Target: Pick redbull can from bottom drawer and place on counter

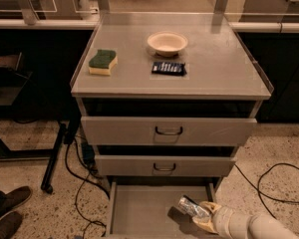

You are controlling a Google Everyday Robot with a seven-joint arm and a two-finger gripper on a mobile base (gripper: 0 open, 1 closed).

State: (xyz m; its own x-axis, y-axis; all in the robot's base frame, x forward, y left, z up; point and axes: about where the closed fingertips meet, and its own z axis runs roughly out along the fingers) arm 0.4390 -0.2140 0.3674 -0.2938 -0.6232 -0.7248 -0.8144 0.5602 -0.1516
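1. Left: a green-and-yellow rectangular sponge (pixel 102 62) lies near the left rim of the flat grey metal worktop (pixel 224 68). A round cream bowl (pixel 167 43) and a flat dark blue snack packet (pixel 168 68) sit at the middle, the packet just in front of the bowl. I judge the right side to be the better set-down area.

2. Centre: the top handled grey drawer (pixel 124 131) and the middle handled grey drawer (pixel 124 166) stand above the rear of the open bottom drawer (pixel 142 213), a shallow grey metal tray.

3. Right of centre: the slim silver redbull can (pixel 190 206) with dark bluish patches is held above this tray, near its right wall. It is tilted. Its long axis runs from upper left to lower right, straight into my tool.

4. Right: my cream-padded two-finger tool (pixel 205 217) is above the tray at the front right corner. It is closed on the lower-right end of the can and holds it. My arm enters from the lower right.

5. Clearance: the worktop lies well above and behind. I judge that the can must come out forward before rising further, to pass both upper drawer fronts.
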